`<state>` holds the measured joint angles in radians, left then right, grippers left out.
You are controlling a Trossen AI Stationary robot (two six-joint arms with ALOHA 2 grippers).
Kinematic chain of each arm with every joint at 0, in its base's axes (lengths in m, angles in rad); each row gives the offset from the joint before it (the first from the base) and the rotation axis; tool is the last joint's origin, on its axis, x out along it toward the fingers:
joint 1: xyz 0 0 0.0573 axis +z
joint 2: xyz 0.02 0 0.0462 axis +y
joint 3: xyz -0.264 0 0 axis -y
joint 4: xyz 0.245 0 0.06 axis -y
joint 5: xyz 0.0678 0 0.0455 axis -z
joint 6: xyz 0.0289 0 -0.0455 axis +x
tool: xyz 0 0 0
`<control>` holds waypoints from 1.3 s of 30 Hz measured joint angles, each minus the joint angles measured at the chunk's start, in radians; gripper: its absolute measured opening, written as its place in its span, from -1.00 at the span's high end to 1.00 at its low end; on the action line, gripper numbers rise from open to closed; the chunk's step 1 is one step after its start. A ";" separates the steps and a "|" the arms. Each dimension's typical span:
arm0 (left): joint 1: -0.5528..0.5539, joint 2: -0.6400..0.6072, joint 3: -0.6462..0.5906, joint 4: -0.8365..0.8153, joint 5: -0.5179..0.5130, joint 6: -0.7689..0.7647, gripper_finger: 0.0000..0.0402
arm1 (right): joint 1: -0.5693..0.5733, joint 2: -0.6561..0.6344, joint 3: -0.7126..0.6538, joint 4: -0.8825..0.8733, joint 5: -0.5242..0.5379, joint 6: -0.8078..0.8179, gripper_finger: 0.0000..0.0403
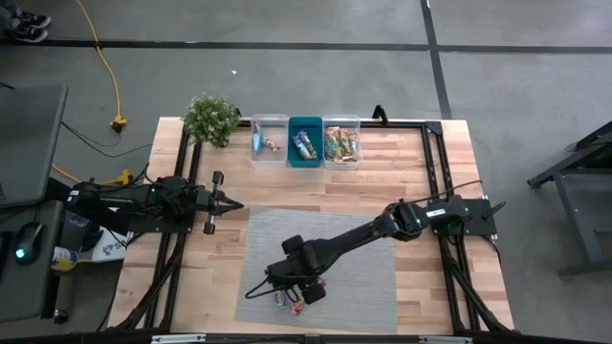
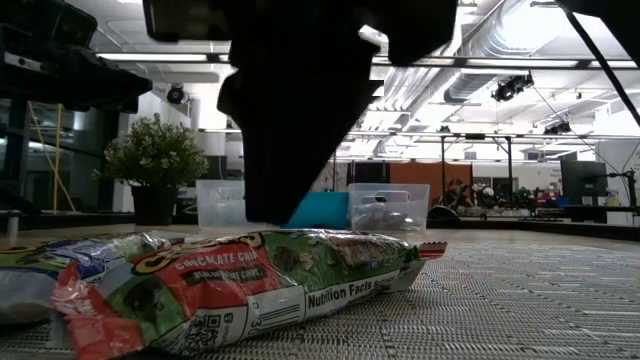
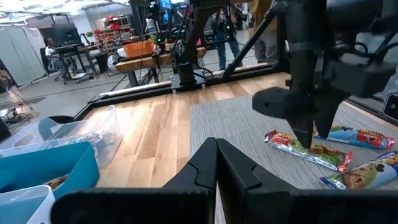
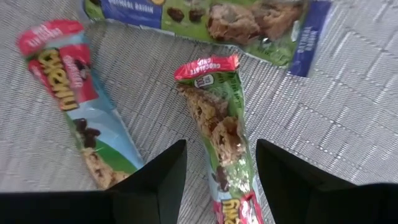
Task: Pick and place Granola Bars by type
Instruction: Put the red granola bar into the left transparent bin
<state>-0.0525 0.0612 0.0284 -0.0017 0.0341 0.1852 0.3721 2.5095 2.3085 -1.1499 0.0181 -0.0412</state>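
- My right gripper (image 4: 217, 171) hangs low over the grey mat (image 1: 373, 287), near the mat's front edge, its fingers (image 4: 158, 180) spread apart and holding nothing
- A green chocolate-chip bar (image 4: 221, 130) with red ends lies flat on the mat right between my two fingertips, its length running in line with the gap; I cannot tell whether either fingertip touches the wrapper
- Just beside it lies a light-blue bar (image 4: 84, 106) with a red end, outside one finger and angled away from the green one
- Beyond both, a blue-ended oatmeal raisin bar (image 4: 211, 15) lies crosswise on the mat
- From table height the green bar (image 2: 300, 270) fills the foreground with my dark gripper (image 2: 300, 110) standing straight above it
- My left gripper (image 1: 234, 205) waits at the mat's left edge, well apart from the bars, fingers (image 3: 214, 165) pressed together and empty
- At the far edge of the table (image 1: 440, 162) three bins stand in a row: a clear bin (image 1: 269, 122), a teal bin (image 1: 306, 122) and another clear bin (image 1: 342, 122), each with bars already inside
- A small potted plant (image 1: 210, 118) stands just left of the bins
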 joint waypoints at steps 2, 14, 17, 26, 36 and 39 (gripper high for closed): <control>0.000 0.000 0.000 0.000 0.000 0.000 1.00 | 0.000 0.010 0.000 0.003 0.001 -0.007 0.13; 0.000 0.000 0.000 0.000 0.000 0.000 1.00 | -0.008 0.028 0.000 0.020 0.001 0.014 0.13; 0.000 0.000 0.000 0.000 0.000 0.000 1.00 | -0.012 0.028 0.000 0.021 0.001 0.014 0.13; 0.000 0.000 0.000 0.000 0.000 0.000 1.00 | -0.021 0.036 0.000 0.028 -0.020 -0.015 0.13; 0.000 0.000 0.000 0.000 0.000 0.000 1.00 | -0.021 0.057 0.001 0.047 -0.053 -0.019 0.13; 0.000 0.000 0.000 0.000 0.000 0.000 1.00 | -0.021 0.057 0.001 0.047 -0.039 -0.019 0.13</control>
<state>-0.0526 0.0612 0.0284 -0.0020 0.0338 0.1854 0.3515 2.5664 2.3093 -1.1030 -0.0209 -0.0605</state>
